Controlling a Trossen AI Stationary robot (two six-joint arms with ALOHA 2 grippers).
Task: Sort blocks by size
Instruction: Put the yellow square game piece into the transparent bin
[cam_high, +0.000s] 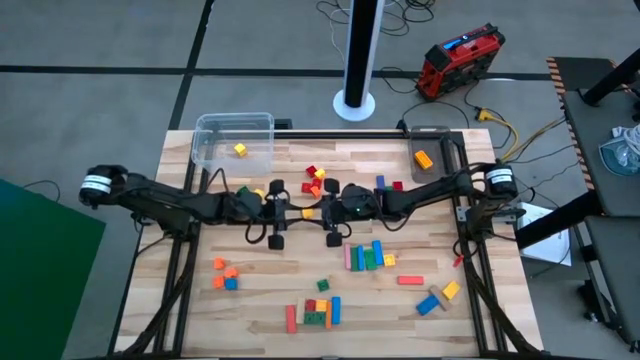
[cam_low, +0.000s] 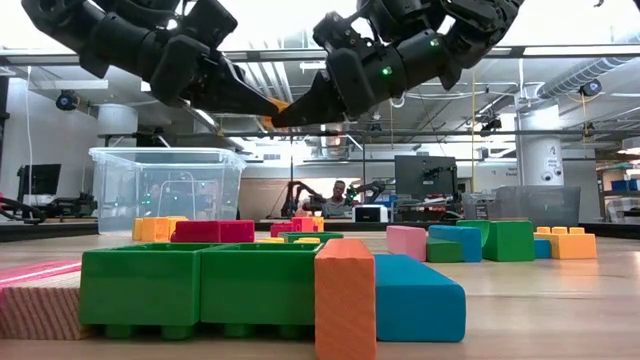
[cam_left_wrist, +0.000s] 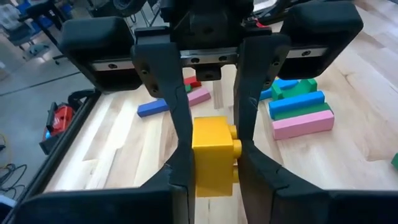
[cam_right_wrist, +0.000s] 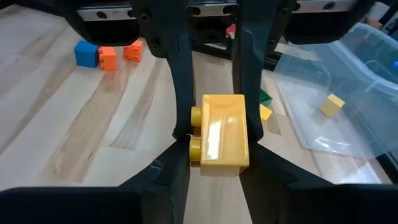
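Both grippers meet tip to tip above the table (cam_high: 190, 160) centre, blocks (cam_high: 366, 255) scattered around, tub (cam_high: 233, 139) at the far left corner.

Overhead, the high camera looks straight down on the whole wooden table (cam_high: 250, 300) from well above, floor and cables round its edges. The low camera sits at tabletop level, right behind a green block (cam_low: 140, 285), facing level across the boards into the room. Each wrist camera peers forward between its own arm's fingers, very close, toward the other arm. Both wrist views share one yellow block (cam_left_wrist: 214, 155), and the clear tub (cam_high: 235, 135) appears from above, from the table, and from the right wrist.
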